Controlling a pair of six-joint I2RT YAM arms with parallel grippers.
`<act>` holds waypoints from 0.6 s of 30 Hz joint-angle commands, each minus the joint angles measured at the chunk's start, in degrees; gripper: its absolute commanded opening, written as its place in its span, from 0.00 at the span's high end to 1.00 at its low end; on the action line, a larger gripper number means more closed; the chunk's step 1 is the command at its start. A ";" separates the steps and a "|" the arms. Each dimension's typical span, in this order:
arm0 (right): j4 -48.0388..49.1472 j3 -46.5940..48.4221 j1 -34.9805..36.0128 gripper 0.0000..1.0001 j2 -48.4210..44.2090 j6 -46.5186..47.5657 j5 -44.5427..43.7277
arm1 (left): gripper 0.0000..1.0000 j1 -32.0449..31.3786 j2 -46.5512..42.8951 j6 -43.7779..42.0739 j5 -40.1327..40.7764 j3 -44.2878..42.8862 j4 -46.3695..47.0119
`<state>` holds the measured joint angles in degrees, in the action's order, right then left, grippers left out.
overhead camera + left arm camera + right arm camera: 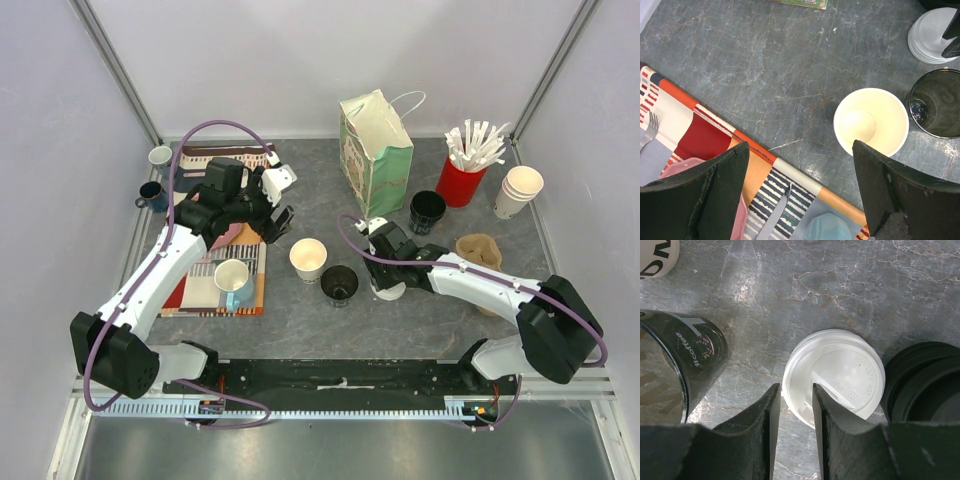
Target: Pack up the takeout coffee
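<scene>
The surface (880, 285) is grey veined stone-look with a dull sheen, the stacked lids are smooth, faintly embossed white plastic, the black cup (695, 360) is glossy, the open paper cup (871, 122) matt cream, and the striped placemat (705, 135) matt cloth

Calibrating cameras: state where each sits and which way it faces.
Top external: above, behind the arms, looking down at the grey marbled table; both arms show.
Left wrist: on the left gripper, facing down at an open cream paper cup; its fingers show.
Right wrist: on the right gripper, facing down at a round white plastic sip lid; its fingers show.
Shared: both wrists see that lid.
</scene>
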<state>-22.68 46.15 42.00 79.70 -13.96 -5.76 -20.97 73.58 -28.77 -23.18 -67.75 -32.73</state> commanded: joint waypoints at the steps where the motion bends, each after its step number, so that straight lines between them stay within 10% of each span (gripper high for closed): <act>1: 2.37 -0.88 0.28 0.61 1.07 -1.34 -1.18 | 0.10 0.32 0.25 0.12 -2.92 -0.46 0.48; 18: 2.64 -0.80 1.24 0.85 1.69 -1.95 -1.54 | 0.10 0.32 0.25 -0.41 -3.54 -0.46 0.04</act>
<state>-21.26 44.91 42.83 81.19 -15.29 -6.42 -20.97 73.60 -28.77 -24.75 -67.75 -32.91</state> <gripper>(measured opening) 0.187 0.899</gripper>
